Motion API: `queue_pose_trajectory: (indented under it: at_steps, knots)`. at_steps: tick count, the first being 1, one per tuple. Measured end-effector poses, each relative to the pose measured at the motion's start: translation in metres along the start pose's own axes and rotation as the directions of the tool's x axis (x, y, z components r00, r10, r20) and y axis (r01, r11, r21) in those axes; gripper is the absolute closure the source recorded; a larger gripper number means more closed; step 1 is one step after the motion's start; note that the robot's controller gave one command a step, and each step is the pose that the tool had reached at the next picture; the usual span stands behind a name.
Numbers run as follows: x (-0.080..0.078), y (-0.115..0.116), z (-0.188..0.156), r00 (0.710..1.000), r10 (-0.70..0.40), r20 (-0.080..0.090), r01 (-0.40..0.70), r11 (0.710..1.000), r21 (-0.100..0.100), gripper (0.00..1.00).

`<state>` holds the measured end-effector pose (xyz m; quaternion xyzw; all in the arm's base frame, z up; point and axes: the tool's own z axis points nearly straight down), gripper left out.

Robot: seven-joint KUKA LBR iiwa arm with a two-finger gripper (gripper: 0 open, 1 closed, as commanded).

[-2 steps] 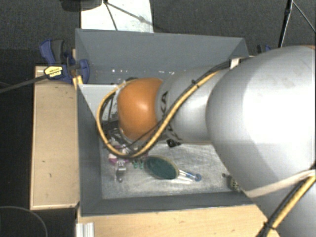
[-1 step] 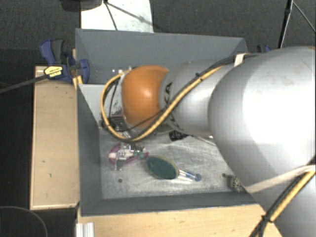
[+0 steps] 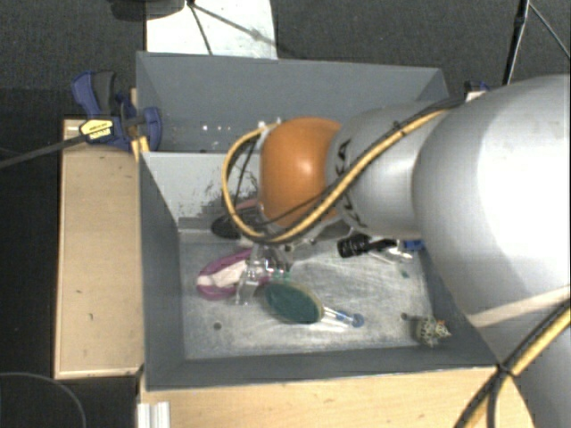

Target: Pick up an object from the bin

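The pincer (image 3: 253, 279) stands low over the bin (image 3: 161, 266) floor, toward 9 o'clock of centre; how wide it gapes I cannot tell. A purple-and-white thing (image 3: 217, 275) lies just at its 9 o'clock and a dark green oval brush (image 3: 293, 303) at its 4 o'clock. The floor along the 6 o'clock wall is mostly bare.
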<state>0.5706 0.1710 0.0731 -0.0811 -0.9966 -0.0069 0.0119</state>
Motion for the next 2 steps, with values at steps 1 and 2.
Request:
queue_pose_trajectory:
  at_steps: [1,2]
  knots:
    - [-0.003,-0.001,0.000,1.000,0.007,0.012,-0.007,1.000,0.000,1.00]
    - [-0.008,0.033,-0.151,0.999,-0.005,0.033,0.005,1.000,0.007,1.00]
